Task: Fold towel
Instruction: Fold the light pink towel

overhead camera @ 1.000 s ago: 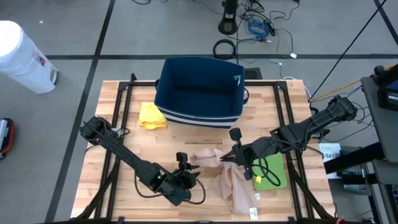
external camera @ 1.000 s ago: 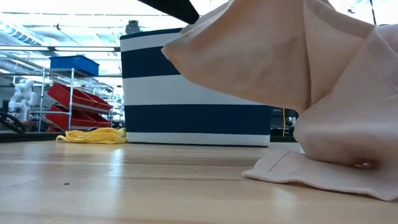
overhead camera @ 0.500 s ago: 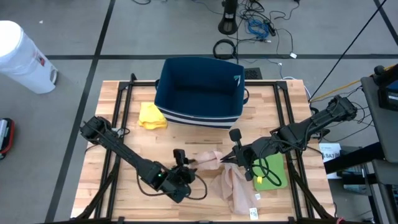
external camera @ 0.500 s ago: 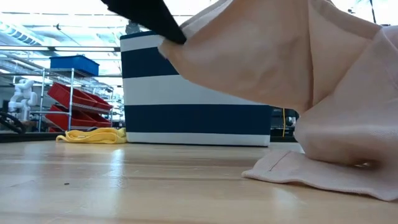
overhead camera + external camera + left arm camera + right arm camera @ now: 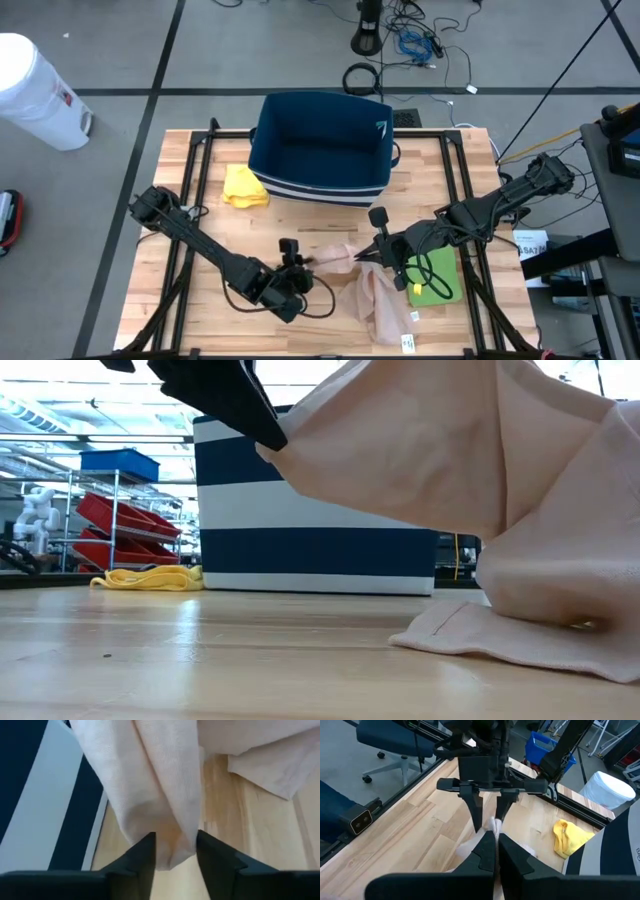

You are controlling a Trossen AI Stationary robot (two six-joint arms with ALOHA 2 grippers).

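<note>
Because the pale pink cloth towel (image 5: pixel 362 290) must be spread before folding, the high view shows the right pincer (image 5: pixel 366 256) clenched on one raised corner above the wooden table (image 5: pixel 200 200). From table level, the towel drapes down, its hem resting on the boards. Through the left wrist view, the left pincer (image 5: pixel 176 851) straddles a hanging fold, parted, not yet gripping. Opposite, the right wrist view shows cloth pinched.
</note>
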